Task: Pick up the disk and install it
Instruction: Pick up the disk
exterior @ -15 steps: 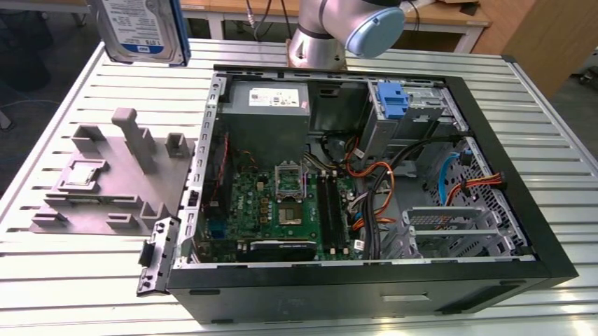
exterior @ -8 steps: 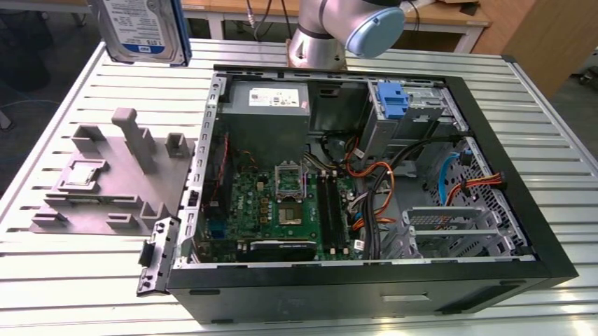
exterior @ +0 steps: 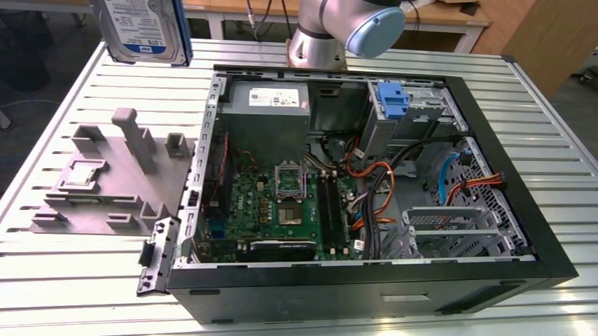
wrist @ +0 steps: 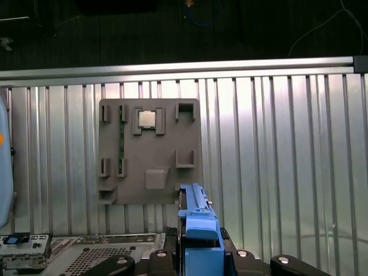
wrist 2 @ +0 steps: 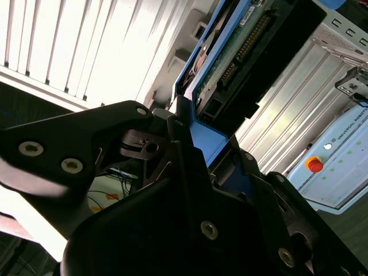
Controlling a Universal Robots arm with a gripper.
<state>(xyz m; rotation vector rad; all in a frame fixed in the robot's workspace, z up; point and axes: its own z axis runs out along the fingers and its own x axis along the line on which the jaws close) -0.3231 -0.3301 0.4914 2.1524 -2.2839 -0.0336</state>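
Note:
The disk (exterior: 145,31), a silver-grey drive with a white-and-blue label in a bright blue bracket, hangs upright in the air over the table's far corner on the exterior view's left, well above the grey fixture plate (exterior: 103,182). In the second wrist view my gripper (wrist 2: 198,144) is shut on the disk (wrist 2: 241,40) at its blue bracket end, with the green circuit board side showing. The first wrist view looks along the disk's blue edge (wrist: 198,221) between the black fingers (wrist: 161,256), straight down at the fixture plate (wrist: 149,152).
An open black computer case (exterior: 551,245) lies on the slatted metal table (exterior: 75,280), with motherboard, cables and a metal drive cage (exterior: 449,224) inside. A blue clip (exterior: 394,101) sits in a far bay. The arm's base (exterior: 323,35) stands behind the case. A small chip (wrist: 147,118) rests on the plate.

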